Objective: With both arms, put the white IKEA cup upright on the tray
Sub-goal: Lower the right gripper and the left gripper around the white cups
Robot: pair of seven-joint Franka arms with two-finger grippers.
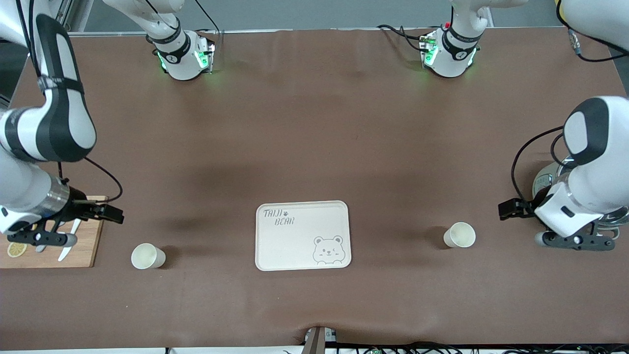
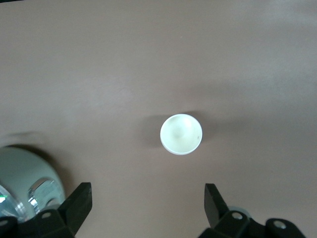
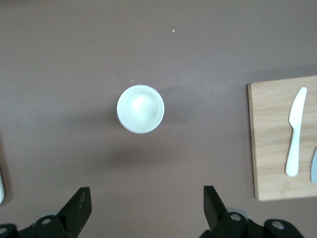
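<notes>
The cream tray (image 1: 275, 246) with two lines of lettering and a bear face lies near the table's middle, with nothing on it. Two white cups stand on the table with their mouths up. One cup (image 1: 147, 256) is toward the right arm's end, beside the wooden board; it also shows in the right wrist view (image 3: 140, 109). The other cup (image 1: 460, 235) is toward the left arm's end and shows in the left wrist view (image 2: 181, 134). My right gripper (image 1: 42, 239) (image 3: 145, 196) hovers open over the board's edge, apart from its cup. My left gripper (image 1: 574, 242) (image 2: 147, 193) hovers open and empty beside its cup.
A wooden cutting board (image 1: 83, 250) (image 3: 272, 148) holds a white knife (image 1: 69, 241) (image 3: 295, 131) and a lemon slice (image 1: 16, 249) at the right arm's end. A shiny metal vessel (image 1: 545, 182) (image 2: 25, 178) sits under the left arm.
</notes>
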